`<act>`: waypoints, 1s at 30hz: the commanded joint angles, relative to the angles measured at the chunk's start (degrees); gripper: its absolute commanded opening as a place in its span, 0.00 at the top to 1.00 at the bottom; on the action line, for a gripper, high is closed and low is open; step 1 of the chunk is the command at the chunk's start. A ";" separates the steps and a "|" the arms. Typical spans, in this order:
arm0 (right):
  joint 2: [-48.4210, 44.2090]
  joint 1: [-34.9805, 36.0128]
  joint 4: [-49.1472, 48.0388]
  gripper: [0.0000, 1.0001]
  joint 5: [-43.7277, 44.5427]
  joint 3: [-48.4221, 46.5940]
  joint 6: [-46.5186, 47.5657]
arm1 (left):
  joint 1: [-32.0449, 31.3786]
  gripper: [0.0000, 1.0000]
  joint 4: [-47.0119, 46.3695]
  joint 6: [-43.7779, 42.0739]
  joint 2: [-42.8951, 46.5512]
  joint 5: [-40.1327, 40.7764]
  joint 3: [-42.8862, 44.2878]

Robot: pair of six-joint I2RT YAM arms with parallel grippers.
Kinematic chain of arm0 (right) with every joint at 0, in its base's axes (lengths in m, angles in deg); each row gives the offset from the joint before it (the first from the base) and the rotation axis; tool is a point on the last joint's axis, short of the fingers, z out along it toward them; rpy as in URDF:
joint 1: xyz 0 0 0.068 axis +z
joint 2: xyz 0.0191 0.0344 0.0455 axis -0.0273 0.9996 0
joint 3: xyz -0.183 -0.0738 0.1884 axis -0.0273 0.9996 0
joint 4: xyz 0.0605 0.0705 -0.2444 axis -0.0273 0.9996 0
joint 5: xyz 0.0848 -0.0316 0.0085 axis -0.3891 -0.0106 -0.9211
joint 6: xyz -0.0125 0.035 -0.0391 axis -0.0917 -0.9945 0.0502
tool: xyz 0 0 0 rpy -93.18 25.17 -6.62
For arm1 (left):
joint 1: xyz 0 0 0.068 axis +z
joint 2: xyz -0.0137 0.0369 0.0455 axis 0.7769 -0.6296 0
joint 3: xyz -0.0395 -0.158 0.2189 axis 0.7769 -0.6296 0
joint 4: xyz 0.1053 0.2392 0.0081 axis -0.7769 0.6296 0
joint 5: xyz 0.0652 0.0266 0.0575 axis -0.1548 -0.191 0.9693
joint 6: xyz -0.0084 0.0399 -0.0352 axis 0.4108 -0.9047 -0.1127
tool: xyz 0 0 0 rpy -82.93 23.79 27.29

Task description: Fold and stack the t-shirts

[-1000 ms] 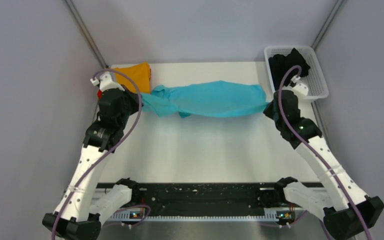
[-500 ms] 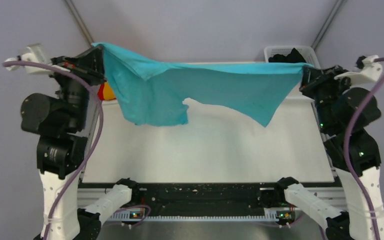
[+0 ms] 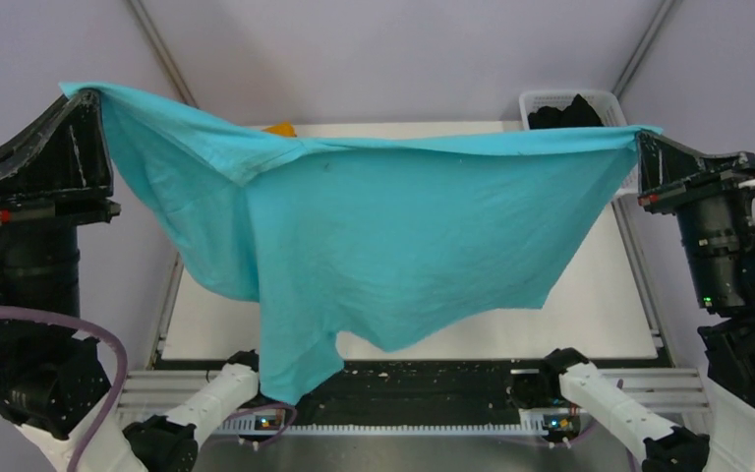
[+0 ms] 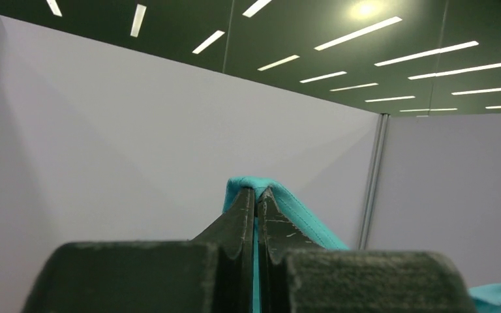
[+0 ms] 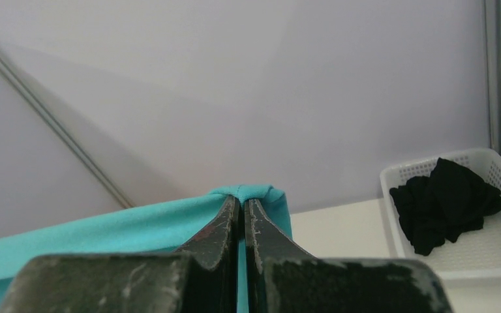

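The turquoise t-shirt (image 3: pixel 393 246) hangs spread out high above the table, stretched between my two grippers. My left gripper (image 3: pixel 77 93) is shut on its left corner; the cloth shows between the closed jaws in the left wrist view (image 4: pixel 256 190). My right gripper (image 3: pixel 646 133) is shut on its right corner, seen in the right wrist view (image 5: pixel 241 199) too. The shirt's lower edge dangles over the near table edge. The orange t-shirt (image 3: pixel 279 128) peeks out behind it at the back. The black t-shirt (image 3: pixel 565 111) lies in the white mesh basket (image 3: pixel 609 98). The red t-shirt is hidden.
The white table (image 3: pixel 600 295) lies below the hanging shirt, mostly hidden by it. The basket with the black shirt (image 5: pixel 447 202) stands at the back right corner. Grey walls enclose the back and both sides. The black rail (image 3: pixel 433 379) runs along the near edge.
Both grippers have risen and come toward the camera, lifting the turquoise shirt off the table and spreading it wide; it now hangs free, covering the orange and red shirts.
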 commanded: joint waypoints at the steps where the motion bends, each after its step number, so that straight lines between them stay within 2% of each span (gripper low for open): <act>1: -0.47 -0.42 0.08 1.00 4.55 3.46 0.86 | 0.02 1.00 -2.05 -3.29 -4.21 3.39 -3.70; 4: -0.46 -0.42 -1.45 1.00 9.06 10.22 -0.37 | 0.02 1.00 -3.80 -4.38 -5.66 7.29 -11.51; 9: 1.17 -0.49 -3.33 1.00 20.46 24.40 -5.13 | 0.02 1.00 -9.50 -5.89 -9.81 17.19 -29.04; 11: 2.35 -0.47 -5.06 1.00 22.42 31.02 -6.76 | 0.03 1.00 -12.05 -5.80 -12.61 19.50 -35.73; 14: 5.56 -0.93 -14.63 1.00 21.85 41.19 -6.07 | 0.15 1.00 -14.89 -3.55 -19.83 20.44 -42.73; 18: 16.42 -6.88 -23.83 1.00 13.75 48.98 -8.70 | 0.28 1.00 -7.34 2.96 -36.31 21.78 -39.63; 22: 26.27 -8.48 -34.21 1.00 8.72 52.95 -8.17 | 0.44 1.00 -2.25 6.28 -49.48 22.44 -33.67; 25: 31.78 -8.75 -38.10 1.00 7.24 51.89 -6.76 | 0.73 1.00 -1.76 6.80 -55.62 20.75 -30.05; 30: 39.10 -10.07 -37.68 1.00 7.21 48.04 -5.59 | 0.99 1.00 0.56 7.57 -62.42 19.88 -23.78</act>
